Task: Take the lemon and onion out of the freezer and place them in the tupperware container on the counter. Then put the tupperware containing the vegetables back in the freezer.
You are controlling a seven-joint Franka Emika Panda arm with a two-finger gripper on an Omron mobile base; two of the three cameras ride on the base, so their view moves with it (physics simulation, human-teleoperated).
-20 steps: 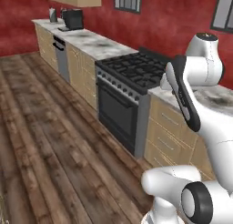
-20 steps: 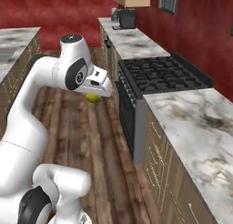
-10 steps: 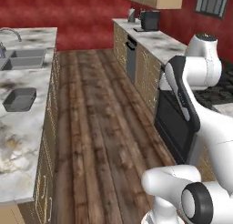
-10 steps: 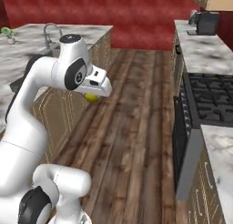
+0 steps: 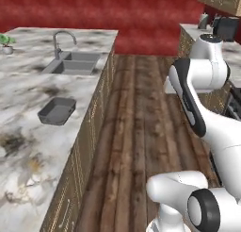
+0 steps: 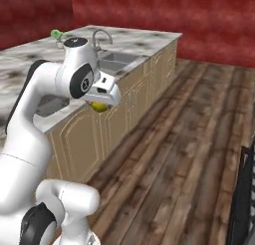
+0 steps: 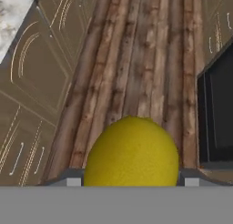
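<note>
The lemon (image 7: 132, 152) is gripped btw. the gripper (image 6: 101, 105) fingers, held above the wooden floor (image 5: 141, 132). The tupperware container (image 5: 57, 111) is seen on the counter (image 5: 28, 132), near the sink (image 5: 75, 63).

A wide strip of bare wooden floor (image 5: 141, 127) runs open between the counter (image 5: 28, 146) and the dark oven front (image 7: 218, 114), leaving room to pass. On the marble, the tupperware container (image 5: 57, 111) sits apart from the sink (image 5: 77, 63) and faucet (image 5: 60, 40), with bare slab around it.
</note>
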